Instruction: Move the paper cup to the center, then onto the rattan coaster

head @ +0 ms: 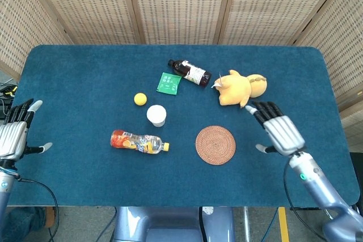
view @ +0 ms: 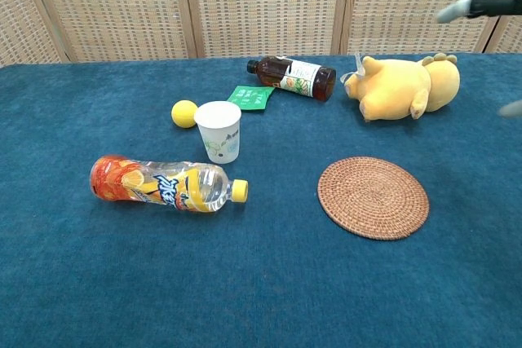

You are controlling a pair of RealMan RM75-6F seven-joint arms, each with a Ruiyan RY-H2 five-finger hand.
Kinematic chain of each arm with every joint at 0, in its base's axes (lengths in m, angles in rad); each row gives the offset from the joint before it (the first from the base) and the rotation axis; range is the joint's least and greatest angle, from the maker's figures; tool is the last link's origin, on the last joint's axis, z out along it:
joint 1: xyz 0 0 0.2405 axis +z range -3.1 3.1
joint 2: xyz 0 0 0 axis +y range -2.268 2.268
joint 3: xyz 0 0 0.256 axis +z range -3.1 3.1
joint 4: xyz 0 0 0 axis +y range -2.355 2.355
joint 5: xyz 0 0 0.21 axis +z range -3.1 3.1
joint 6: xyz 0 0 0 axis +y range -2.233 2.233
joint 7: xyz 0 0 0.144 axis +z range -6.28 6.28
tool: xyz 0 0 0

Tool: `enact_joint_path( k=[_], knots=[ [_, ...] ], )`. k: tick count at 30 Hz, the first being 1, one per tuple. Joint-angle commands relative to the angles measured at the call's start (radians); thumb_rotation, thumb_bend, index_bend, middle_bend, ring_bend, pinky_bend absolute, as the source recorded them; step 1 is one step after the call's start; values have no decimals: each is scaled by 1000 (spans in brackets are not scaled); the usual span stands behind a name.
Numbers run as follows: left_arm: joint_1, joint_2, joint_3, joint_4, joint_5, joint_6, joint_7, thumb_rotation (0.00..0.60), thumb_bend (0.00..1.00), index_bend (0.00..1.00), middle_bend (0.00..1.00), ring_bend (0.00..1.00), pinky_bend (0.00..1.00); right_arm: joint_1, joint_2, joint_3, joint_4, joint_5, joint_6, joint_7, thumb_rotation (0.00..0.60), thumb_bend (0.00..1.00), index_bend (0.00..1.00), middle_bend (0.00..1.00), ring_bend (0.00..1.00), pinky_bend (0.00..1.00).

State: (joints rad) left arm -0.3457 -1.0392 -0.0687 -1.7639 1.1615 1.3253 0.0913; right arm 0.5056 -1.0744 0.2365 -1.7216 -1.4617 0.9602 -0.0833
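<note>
Over on the far left, the left hand (head: 12, 137) hangs off the table (head: 68, 83) edge, fingers spread, holding nothing. Moving right you hit the orange drink bottle (head: 139, 141) lying on its side, a little yellow ball (head: 140, 99), and the paper cup (head: 156, 115) standing upright between them, just beside both. Behind those sit a green packet (head: 168, 83) and a dark bottle (head: 190, 72) on its side.

Next comes the rattan coaster (head: 215, 145), bare, well apart from the cup. Past it, a yellow plush toy (head: 241, 88) is flopped over, and the right hand (head: 279, 131) hovers just right of the coaster with fingers spread, gripping nothing.

Progress-wise? The cup looks roughly at the middle already, maybe a touch left, so I'd guess the first leg is done or nearly. Getting it onto the coaster is all still to do, and neither hand is touching it.
</note>
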Motion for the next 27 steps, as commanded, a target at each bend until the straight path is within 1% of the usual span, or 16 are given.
enact_joint_path(
  k=[1, 4, 6, 9, 12, 15, 19, 22, 24, 27],
  knots=[
    [15, 16, 2, -15, 25, 12, -7, 600, 0, 0, 0, 0, 0, 230, -89, 81, 67, 49, -237, 101, 600, 0, 64, 0, 0, 0],
    [17, 25, -3, -16, 25, 1, -13, 600, 0, 0, 0, 0, 0, 344, -173, 103, 141, 79, -341, 119, 600, 0, 64, 0, 0, 0],
    [16, 28, -9, -14, 14, -10, -21, 600, 0, 0, 0, 0, 0, 425, -247, 115, 212, 101, -405, 112, 600, 0, 64, 1, 0, 0],
    [16, 32, -20, -6, -4, -28, -30, 600, 0, 0, 0, 0, 0, 545, -374, 134, 349, 154, -488, 111, 600, 0, 63, 0, 0, 0],
    [14, 31, -30, 7, -19, -45, -37, 600, 0, 0, 0, 0, 0, 642, -488, 151, 486, 205, -542, 118, 600, 0, 62, 0, 0, 0],
    [10, 30, -39, 22, -38, -68, -42, 600, 0, 0, 0, 0, 0, 734, -598, 155, 639, 243, -583, 111, 600, 0, 60, 0, 0, 0],
    [8, 25, -49, 42, -54, -86, -47, 600, 0, 0, 0, 0, 0, 825, -719, 164, 808, 282, -618, 119, 600, 0, 59, 0, 0, 0],
    [6, 24, -54, 52, -66, -106, -52, 600, 0, 0, 0, 0, 0, 875, -784, 155, 911, 298, -657, 127, 600, 0, 61, 1, 0, 0],
    [5, 23, -55, 57, -68, -116, -54, 600, 0, 0, 0, 0, 0, 892, -811, 139, 953, 296, -679, 127, 600, 0, 67, 10, 0, 0],
    [5, 23, -58, 62, -68, -126, -58, 600, 0, 0, 0, 0, 0, 904, -838, 123, 998, 296, -699, 135, 600, 0, 98, 54, 1, 0]
  ],
)
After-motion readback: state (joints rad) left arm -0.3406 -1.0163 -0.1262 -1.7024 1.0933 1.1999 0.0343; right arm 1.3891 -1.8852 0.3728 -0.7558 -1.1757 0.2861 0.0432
